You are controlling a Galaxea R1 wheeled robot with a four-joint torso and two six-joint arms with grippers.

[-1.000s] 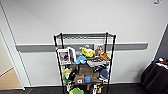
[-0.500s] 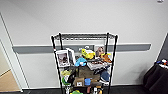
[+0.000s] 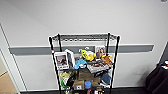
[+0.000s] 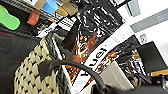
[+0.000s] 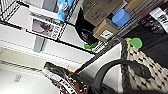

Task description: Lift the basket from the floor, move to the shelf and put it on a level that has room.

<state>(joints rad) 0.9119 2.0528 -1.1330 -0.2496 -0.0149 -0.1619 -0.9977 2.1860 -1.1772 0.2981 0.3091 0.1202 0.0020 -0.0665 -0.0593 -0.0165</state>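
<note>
Biggest thing up front is the shelf (image 3: 83,65), black wire rack against a white wall w/ a grey rail (image 3: 30,50) running behind it. Top level (image 3: 84,37) is bare wire, lower tiers crammed w/ toys, picture cards, cardboard boxes (image 3: 79,85). Basket (image 4: 37,72) is right up close in both wrist cams, cream chequered weave, dark rim, glossy packets (image 4: 100,52) inside. A black loop handle (image 5: 117,68) arcs across each wrist view. Can't tell if either gripper is clamped or loose, fingers aren't readable tbh.
</note>
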